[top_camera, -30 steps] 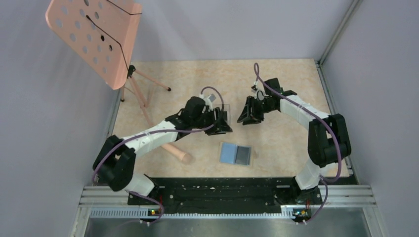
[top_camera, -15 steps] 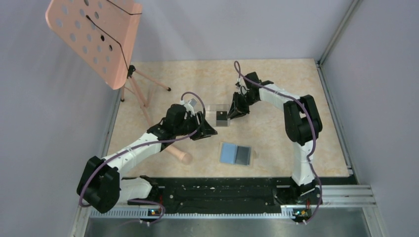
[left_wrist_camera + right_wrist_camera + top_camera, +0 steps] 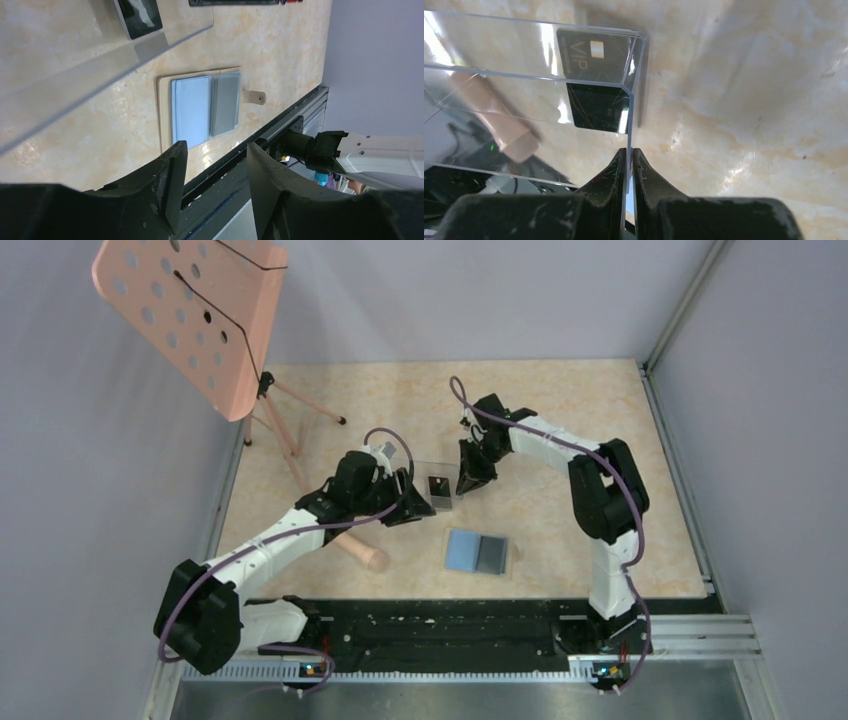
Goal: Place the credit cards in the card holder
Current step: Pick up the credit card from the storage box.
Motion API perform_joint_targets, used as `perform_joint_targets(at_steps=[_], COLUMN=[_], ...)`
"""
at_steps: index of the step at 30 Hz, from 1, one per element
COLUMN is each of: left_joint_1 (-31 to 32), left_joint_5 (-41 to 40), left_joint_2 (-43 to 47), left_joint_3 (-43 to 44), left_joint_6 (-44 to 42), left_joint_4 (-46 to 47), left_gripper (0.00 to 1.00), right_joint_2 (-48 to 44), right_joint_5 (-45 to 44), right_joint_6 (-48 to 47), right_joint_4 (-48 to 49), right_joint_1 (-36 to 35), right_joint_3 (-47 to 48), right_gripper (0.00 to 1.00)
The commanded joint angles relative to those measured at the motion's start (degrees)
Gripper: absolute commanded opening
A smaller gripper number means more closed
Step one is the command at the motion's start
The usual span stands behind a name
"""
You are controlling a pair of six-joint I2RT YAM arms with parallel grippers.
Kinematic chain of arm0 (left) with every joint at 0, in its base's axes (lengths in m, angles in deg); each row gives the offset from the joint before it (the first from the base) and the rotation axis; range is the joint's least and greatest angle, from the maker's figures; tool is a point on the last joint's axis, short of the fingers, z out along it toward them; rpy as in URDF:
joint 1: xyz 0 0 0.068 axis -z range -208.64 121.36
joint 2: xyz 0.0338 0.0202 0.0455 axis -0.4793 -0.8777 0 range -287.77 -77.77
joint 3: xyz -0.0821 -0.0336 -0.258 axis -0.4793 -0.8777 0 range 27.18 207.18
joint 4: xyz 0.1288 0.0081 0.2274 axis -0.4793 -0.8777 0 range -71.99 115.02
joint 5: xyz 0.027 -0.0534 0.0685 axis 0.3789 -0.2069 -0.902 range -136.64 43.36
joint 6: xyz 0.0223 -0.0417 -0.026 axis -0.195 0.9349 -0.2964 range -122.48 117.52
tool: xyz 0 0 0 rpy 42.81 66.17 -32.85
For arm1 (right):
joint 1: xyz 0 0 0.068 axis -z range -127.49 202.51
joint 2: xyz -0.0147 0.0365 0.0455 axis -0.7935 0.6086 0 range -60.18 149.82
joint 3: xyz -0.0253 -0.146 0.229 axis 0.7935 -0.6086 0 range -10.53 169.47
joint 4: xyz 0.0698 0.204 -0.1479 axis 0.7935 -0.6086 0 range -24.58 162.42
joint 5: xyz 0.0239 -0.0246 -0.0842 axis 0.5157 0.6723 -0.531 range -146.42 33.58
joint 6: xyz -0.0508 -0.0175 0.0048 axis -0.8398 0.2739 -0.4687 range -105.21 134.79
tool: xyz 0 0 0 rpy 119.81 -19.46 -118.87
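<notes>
A clear plastic box (image 3: 432,480) stands mid-table with a dark "VIP" credit card (image 3: 596,50) inside; the card also shows in the top view (image 3: 438,487) and the left wrist view (image 3: 137,12). A second dark shape (image 3: 599,107) below it may be another card or a reflection. My right gripper (image 3: 628,155) is shut on the box's right wall (image 3: 468,478). My left gripper (image 3: 215,150) is open and empty just left of the box (image 3: 415,502). The card holder (image 3: 478,551) lies open near the front, with a tan rim (image 3: 164,110) and blue and grey inner panels.
A pink perforated music stand (image 3: 195,310) on a tripod stands at the back left. A wooden rod (image 3: 358,550) lies under my left arm. A black rail (image 3: 450,625) runs along the near edge. Grey walls enclose the table.
My right gripper moved left to the clear box and shut on its wall. My left gripper drew back left off the box, uncovering the card; the box shifted slightly left.
</notes>
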Motion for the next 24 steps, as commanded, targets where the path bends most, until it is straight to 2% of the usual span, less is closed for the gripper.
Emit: perform_joint_targets(at_steps=[1,4,8,12,16,24], left_joint_1=[-0.16,-0.23,-0.18,-0.26,-0.17,-0.08], left_joint_5=[-0.96,-0.62,-0.87,-3.53,-6.88,-11.83], left_joint_2=[-0.1,-0.96,-3.16,-7.91,-14.57,-24.78], left_joint_3=[4.2,5.24,6.82,9.34,12.74,14.58], left_joint_6=[-1.68,-1.37,-0.93,-0.82,-0.71,-0.54], left_joint_4=[-0.25,0.27,0.65,-2.18,-5.51,-4.82], left_gripper=[0.53,0.53,0.53,0.53,0.51,0.47], right_joint_2=[-5.71,-7.75,-10.84,-13.88,-15.33,-16.7], right_joint_5=[-4.15,-3.97,-0.48,3.97,6.42,10.04], right_joint_6=[-0.69,-0.13,2.09,5.33,7.45,10.99], right_joint_4=[-2.18,-1.78,2.03,9.23,13.96,20.22], right_joint_1=[-2.39,-3.57,-3.99,-3.94,-3.99,-3.99], right_joint_3=[-2.46,-4.05,-7.18,-11.49,-15.58,-20.61], right_gripper=[0.07,0.12,0.33,0.45,0.48,0.47])
